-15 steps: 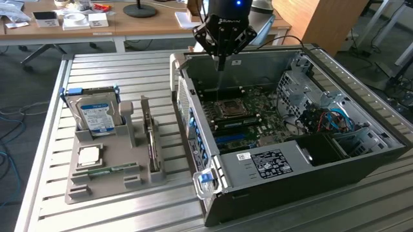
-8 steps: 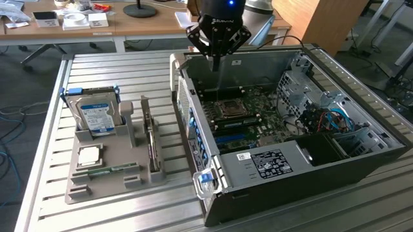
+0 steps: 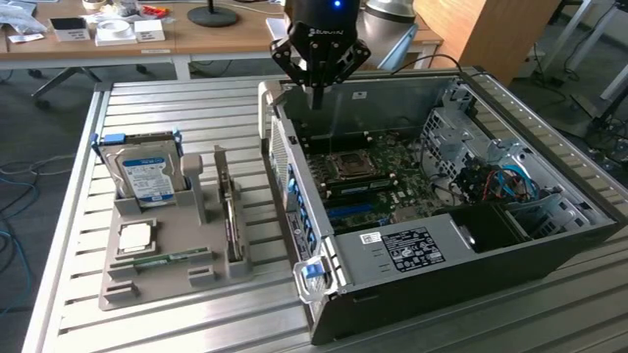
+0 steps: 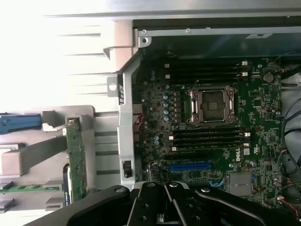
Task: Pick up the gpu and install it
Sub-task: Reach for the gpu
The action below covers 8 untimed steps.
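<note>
On the exterior view's left, a grey moulded plastic tray [image 3: 147, 283] lies on the slatted aluminium table [image 3: 176, 110]. It carries a silver hard drive with a blue-white label [image 3: 147, 176]. Just to that drive's right, the gpu [image 3: 232, 220], a thin flat card, stands on edge in its own slot of the tray. The wrist view catches it edge-on as a narrow green strip [image 4: 75, 160]. It has not yet been lifted, so the step in hand looks like the approach to the pick, with the install not begun.

Further right, the black robot gripper [image 3: 316, 101] hangs over the far end of the open black computer case [image 3: 549, 243], well apart from the gpu and touching nothing. Its fingers [image 3: 316, 92] are clenched together, tips meeting, with nothing between them.

By this reading, the pick calls for the gripper to be carried across to the tray. It also calls for the fingers to be released wide enough to straddle the card's thin upper edge, and for a straight lift so the card does not bind in its slot.

Inside the case lies the green motherboard [image 3: 368, 176]. Its blue expansion slot [image 4: 189, 166] is empty and may be where the card belongs.
</note>
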Tool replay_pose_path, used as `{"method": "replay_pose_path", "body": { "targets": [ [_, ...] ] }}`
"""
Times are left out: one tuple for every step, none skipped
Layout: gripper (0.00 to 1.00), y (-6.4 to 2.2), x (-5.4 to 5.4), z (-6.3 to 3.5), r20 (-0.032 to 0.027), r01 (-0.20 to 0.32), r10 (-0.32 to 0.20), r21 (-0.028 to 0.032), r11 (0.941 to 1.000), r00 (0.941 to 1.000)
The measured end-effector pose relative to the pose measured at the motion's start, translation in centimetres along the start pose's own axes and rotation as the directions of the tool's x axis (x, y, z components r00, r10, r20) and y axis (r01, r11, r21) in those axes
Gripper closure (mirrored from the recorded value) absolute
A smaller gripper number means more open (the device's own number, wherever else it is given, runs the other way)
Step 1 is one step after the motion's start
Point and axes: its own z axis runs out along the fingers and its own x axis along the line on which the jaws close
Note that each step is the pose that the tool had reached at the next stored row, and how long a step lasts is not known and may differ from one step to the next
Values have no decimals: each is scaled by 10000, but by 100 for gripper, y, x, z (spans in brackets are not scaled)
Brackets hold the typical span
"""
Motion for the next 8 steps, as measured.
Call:
{"method": "replay_pose_path", "body": {
  "targets": [
    [89,-2,20,-1,0,1,-1,0,10000,10000],
    [89,-3,41,-2,-1,1,-1,1,10000,10000],
    [89,-5,61,-2,0,2,-2,1,10000,10000],
    [89,-6,81,-2,0,1,-1,0,10000,10000],
    [89,-8,101,-3,0,1,-1,1,10000,10000],
    [89,-9,123,-3,0,0,0,0,10000,10000],
    [89,-11,144,-4,0,0,0,0,10000,10000],
    [89,-12,165,-5,0,0,0,1,10000,10000]
  ]
}}
